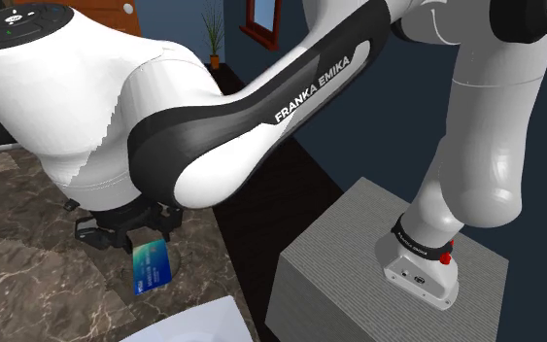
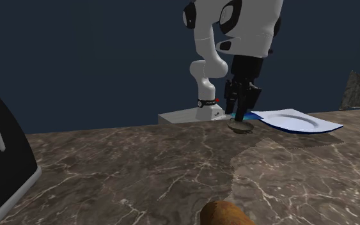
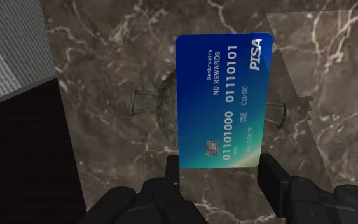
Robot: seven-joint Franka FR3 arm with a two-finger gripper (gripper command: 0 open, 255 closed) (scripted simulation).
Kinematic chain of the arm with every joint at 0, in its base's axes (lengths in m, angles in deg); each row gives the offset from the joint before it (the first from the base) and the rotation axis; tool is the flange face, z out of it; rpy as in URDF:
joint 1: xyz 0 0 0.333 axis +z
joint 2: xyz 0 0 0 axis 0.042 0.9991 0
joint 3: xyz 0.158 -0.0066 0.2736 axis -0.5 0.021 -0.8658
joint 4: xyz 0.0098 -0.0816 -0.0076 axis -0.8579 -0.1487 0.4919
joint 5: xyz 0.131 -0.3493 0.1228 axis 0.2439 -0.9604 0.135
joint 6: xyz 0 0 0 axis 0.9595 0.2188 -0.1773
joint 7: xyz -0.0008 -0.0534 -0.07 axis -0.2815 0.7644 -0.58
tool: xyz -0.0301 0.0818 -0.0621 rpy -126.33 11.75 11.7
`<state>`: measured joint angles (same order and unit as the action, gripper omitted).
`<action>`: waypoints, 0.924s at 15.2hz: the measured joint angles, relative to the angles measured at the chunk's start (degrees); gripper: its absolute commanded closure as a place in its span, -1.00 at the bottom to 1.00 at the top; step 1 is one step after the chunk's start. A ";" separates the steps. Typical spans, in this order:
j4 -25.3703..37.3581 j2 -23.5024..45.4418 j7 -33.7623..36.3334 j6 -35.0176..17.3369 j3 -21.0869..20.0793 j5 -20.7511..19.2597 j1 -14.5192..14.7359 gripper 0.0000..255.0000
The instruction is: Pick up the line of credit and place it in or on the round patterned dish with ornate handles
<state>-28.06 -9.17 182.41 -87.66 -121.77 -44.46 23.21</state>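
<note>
I hold the blue-to-green card [image 3: 224, 102] about level, lower left of the shoulder view, directly over the round two-handled dish [image 3: 166, 111].

Three cameras are converging on one counter edge.

The shoulder camera is sitting close beside the arm [image 1: 261, 107], looking down across it onto the stand [image 1: 358, 262] and the counter [image 1: 28, 272] edge. The second exterior camera is lying low over the counter's far side, facing back across it toward the stand from well apart. The wrist camera is hanging near above the counter, looking straight down along the gripper [image 3: 220, 168]. All three are taking in the gripper by the counter edge beside the stand; the second exterior and wrist views are both catching the dish [image 3: 165, 108] beneath it.
</note>
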 measured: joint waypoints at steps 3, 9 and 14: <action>-0.01 0.10 0.08 -0.09 0.03 -0.09 0.06 1.00; -0.01 0.12 0.10 -0.11 0.04 -0.11 0.07 -1.00; 2.33 -1.18 -0.64 3.11 -0.75 1.27 0.22 -1.00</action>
<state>-25.73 -10.36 181.77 -84.55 -122.52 -43.20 23.44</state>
